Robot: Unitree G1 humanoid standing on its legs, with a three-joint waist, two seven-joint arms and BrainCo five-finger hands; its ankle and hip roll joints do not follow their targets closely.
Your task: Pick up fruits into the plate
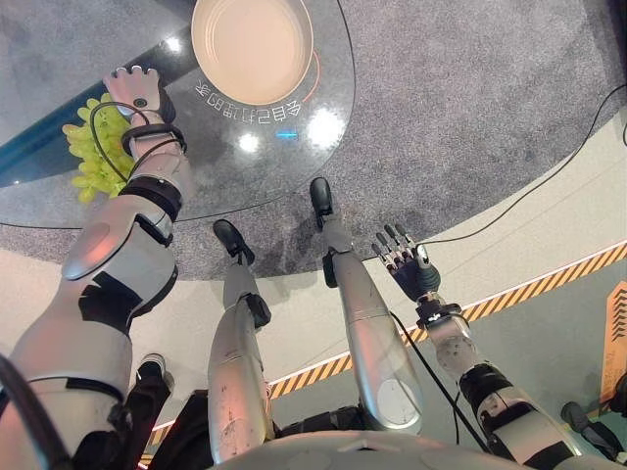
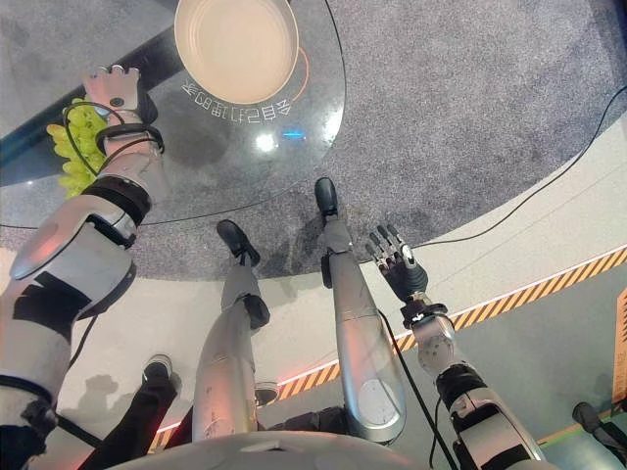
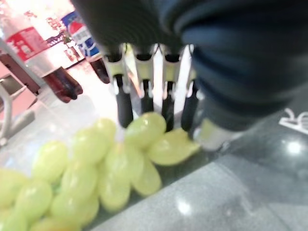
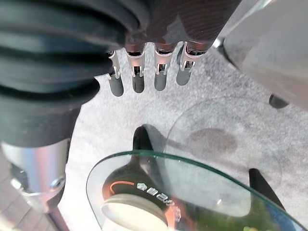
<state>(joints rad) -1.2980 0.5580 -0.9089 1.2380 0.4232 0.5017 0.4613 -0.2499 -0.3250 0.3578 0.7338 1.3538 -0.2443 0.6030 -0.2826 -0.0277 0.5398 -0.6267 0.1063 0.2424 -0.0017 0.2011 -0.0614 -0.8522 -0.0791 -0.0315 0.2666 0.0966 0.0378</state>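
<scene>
Round glass counter (image 1: 323, 108) over grey carpet (image 1: 470, 108). Cream plate (image 1: 252, 47) on far part of counter, nothing in it. Green grapes (image 1: 93, 147) near counter's front edge. Left hand (image 1: 137, 93) over grapes, fingers (image 3: 124, 107) partly bent, tips close to top ones. Right hand (image 1: 404, 262) beside counter, fingers straight, holding nothing.

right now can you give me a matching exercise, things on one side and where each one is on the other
Things:
1. grapes
2. plate
3. left hand
4. right hand

Places:
A. hanging off the table, above the grey carpet
B. over the grapes, fingers pointing down at them
C. at the glass table's front edge
D. at the far side of the glass table, nothing on it

Pairs: 1-C, 2-D, 3-B, 4-A
</scene>
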